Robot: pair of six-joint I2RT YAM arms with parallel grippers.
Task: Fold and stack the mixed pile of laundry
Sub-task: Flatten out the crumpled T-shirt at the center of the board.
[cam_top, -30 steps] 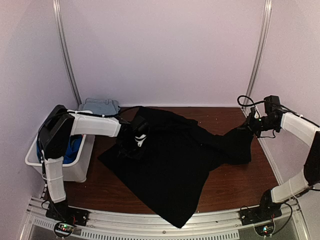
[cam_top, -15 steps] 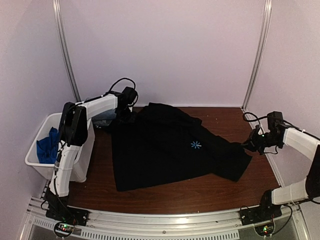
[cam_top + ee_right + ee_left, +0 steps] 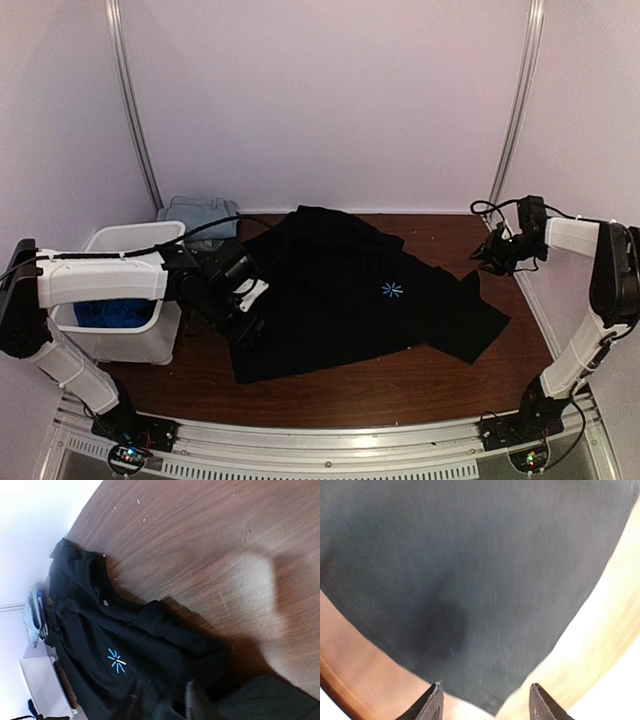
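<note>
Brown tabletop (image 3: pixel 440 385) in a purple-walled cell: the black cloth (image 3: pixel 340 310), a shirt by the look of it, lies spread across the middle. Its collar (image 3: pixel 305 218) points toward the back wall, a small blue star mark (image 3: pixel 391 290) faces up, and one sleeve (image 3: pixel 470 315) reaches right with a rumpled end. A near-left corner sits just below the left gripper (image 3: pixel 487 702), whose fingers stand apart with nothing between them. The right gripper (image 3: pixel 495 252) hovers beyond the sleeve end, its jaws a little parted and empty as far as the wrist view shows. The step looks to be flattening the shirt for a first fold. Done well, that means smoothing the bunched sleeve and the ridge near the collar. Both grippers would then pinch low at the fabric's rim, so the layers lift evenly and the fold lands square. Folded pale blue pieces (image 3: pixel 200 212) sit at the back left, behind the white bin (image 3: pixel 110 238), which holds royal-blue fabric (image 3: pixel 110 313).
</note>
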